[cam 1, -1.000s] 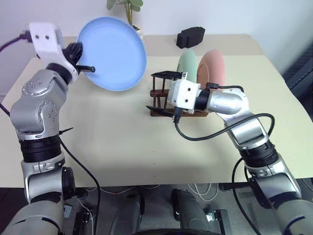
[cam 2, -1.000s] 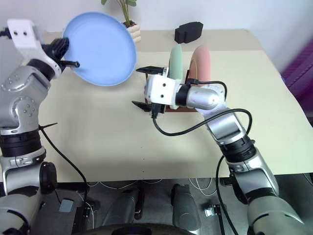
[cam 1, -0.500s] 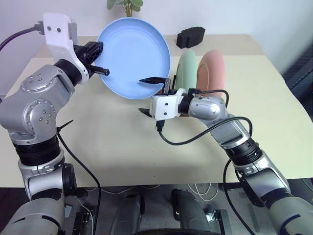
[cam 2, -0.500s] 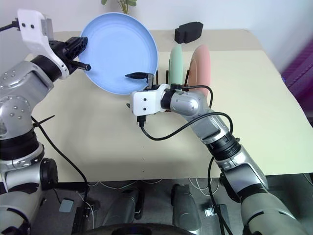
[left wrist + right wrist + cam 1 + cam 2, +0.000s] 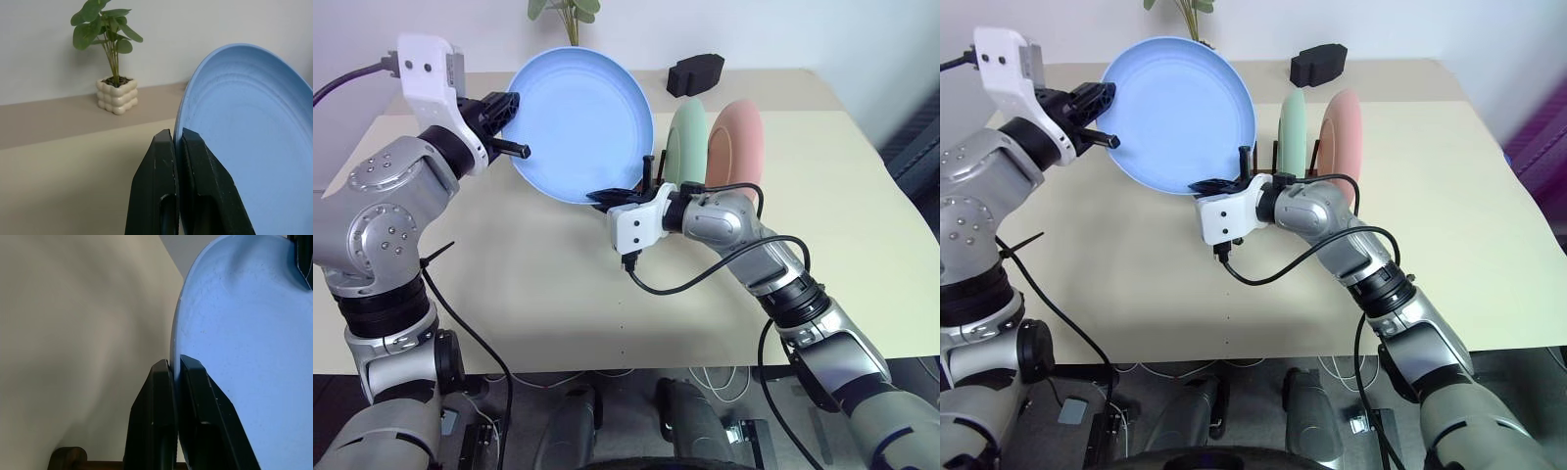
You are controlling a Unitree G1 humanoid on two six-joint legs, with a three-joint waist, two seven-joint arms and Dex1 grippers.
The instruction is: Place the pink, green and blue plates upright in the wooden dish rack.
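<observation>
Left gripper (image 5: pixel 505 125): clenched on the left rim of the blue plate (image 5: pixel 579 125); in the left wrist view its two black fingers (image 5: pixel 161 191) pinched the rim with hardly a gap between them.

Right gripper (image 5: pixel 1219 184): clamped on the lower rim of the same plate; in the right wrist view the fingers (image 5: pixel 159 416) squeezed the plate's edge between them.

Blue plate: held in the air by both grippers, tilted nearly upright with its hollow face toward the camera, above the left half of the table (image 5: pixel 862 196) and just to the left of the rack.

Rack (image 5: pixel 1268 176): dark brown wood with thin upright pegs, standing near the middle of the table toward its far edge, mostly hidden behind the right arm.

Green plate (image 5: pixel 687 139): upright in the rack, edge-on, beside the pink one.

Pink plate (image 5: pixel 736 145): upright in the rack, to the right of the green plate.

Table: pale beige, smooth and matt, with rounded corners; a second beige surface butted against its far edge.

Black block (image 5: pixel 695 72): a chunky, angular object near the far edge, well apart from the rack.

Potted plant (image 5: pixel 111 58): round green leaves on thin stems, in a cream bubble-shaped pot by the far edge.

Room: plain pale wall behind the table.

Plate texture: smooth, matt, light blue, round with a raised rim.
</observation>
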